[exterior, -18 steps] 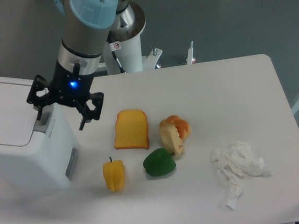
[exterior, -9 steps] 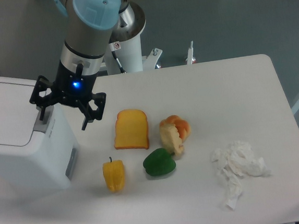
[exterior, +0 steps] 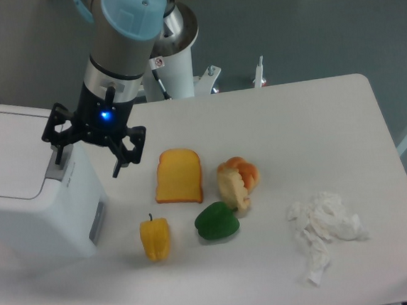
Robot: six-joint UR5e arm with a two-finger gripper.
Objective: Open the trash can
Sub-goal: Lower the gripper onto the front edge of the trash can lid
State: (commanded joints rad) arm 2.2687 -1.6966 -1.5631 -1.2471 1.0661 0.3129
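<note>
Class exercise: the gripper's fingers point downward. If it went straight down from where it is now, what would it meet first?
Most likely the trash can: the open gripper hangs over its right edge, by the grey push-latch. One finger seems over the latch, the other beyond the bin's side above the table. Depth is unclear from this single view.

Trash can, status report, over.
Gripper open, empty, hovering at the trash can right edge by the grey latch. Lid shut. Toast slice and yellow pepper nearby, not blocking.

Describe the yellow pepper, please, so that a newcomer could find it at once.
Start at the white trash can on the table's left edge. Just right of its base lies the yellow pepper. It is the only yellow item with a dark stem; its green pepper neighbour differs in colour.
</note>
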